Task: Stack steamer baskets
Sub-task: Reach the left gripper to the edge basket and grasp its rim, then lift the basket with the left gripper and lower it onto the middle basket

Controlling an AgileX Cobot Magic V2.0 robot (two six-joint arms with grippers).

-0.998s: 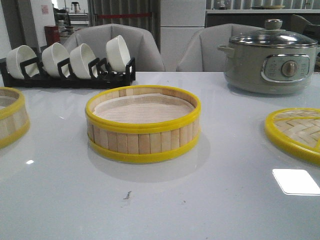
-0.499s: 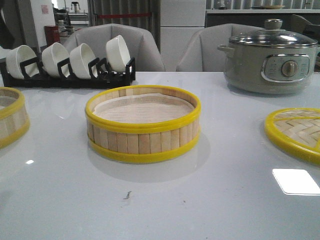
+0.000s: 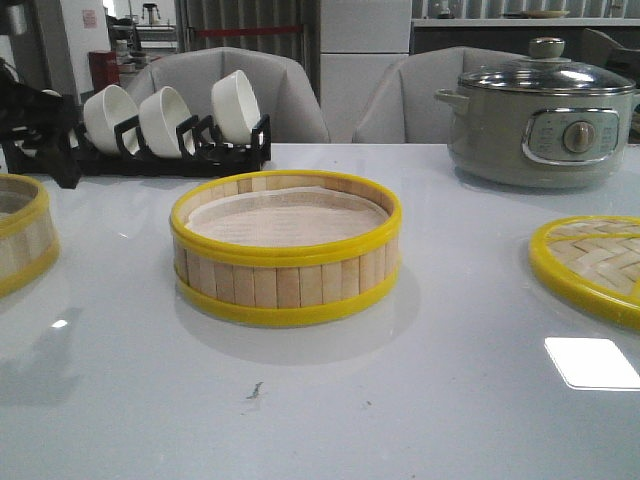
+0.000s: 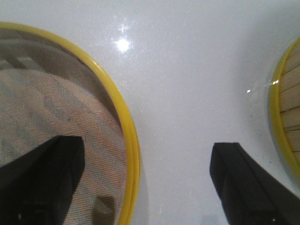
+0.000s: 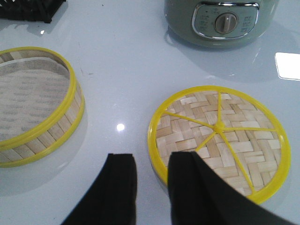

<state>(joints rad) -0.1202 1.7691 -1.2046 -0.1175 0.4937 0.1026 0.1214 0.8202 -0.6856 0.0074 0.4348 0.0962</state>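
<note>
On the white tabletop [image 3: 420, 400] | left pincer [image 4: 145, 183] spread wide astride the rim of the 9 o'clock steamer basket [image 3: 20, 240] — grasp step, judged | second steamer basket [image 3: 286, 248] dead centre — next: close, lift, carry over | right pincer [image 5: 151, 183] narrow, empty, beside the lid [image 5: 218, 140].

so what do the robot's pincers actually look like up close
Both are plain matte black. The left pincer has two broad, blocky fingers with flat faces, tapering toward the tips. The right pincer has the same dark, wedge-like fingers. No markings, labels or cables show on either. In the front view, the left arm is only a black shape at the edge.
</note>
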